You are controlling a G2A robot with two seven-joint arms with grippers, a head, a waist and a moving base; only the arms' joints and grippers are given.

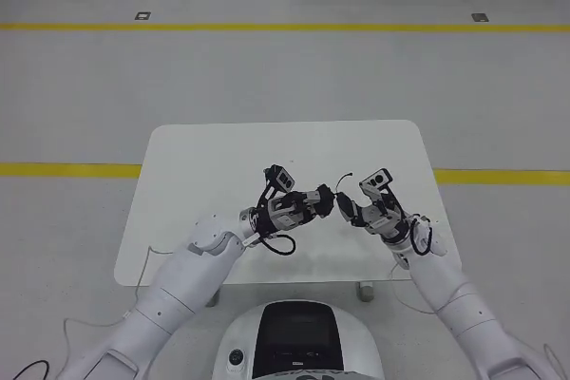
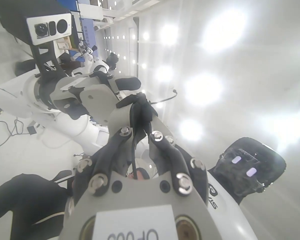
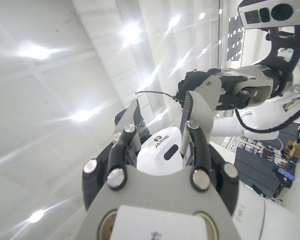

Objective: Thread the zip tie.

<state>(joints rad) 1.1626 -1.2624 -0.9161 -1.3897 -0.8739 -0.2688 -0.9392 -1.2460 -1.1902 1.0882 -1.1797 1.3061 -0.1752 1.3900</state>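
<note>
- Zip tie [image 3: 152, 92]: a thin black strap pinched in the left jaws. Its free end juts past their tips, across the mouth of the right jaws.
- Left gripper [image 2: 140, 112]: jaws narrow, clamped on the strap.
- Right gripper [image 3: 162, 101]: jaws wide, holding nothing, nearly tip to tip with the left jaws, above the table [image 1: 190, 190].
- Progress: the tie is held aloft and presented. Whether the tail has entered the head is too small to tell; threading and pull-through probably remain.
</note>
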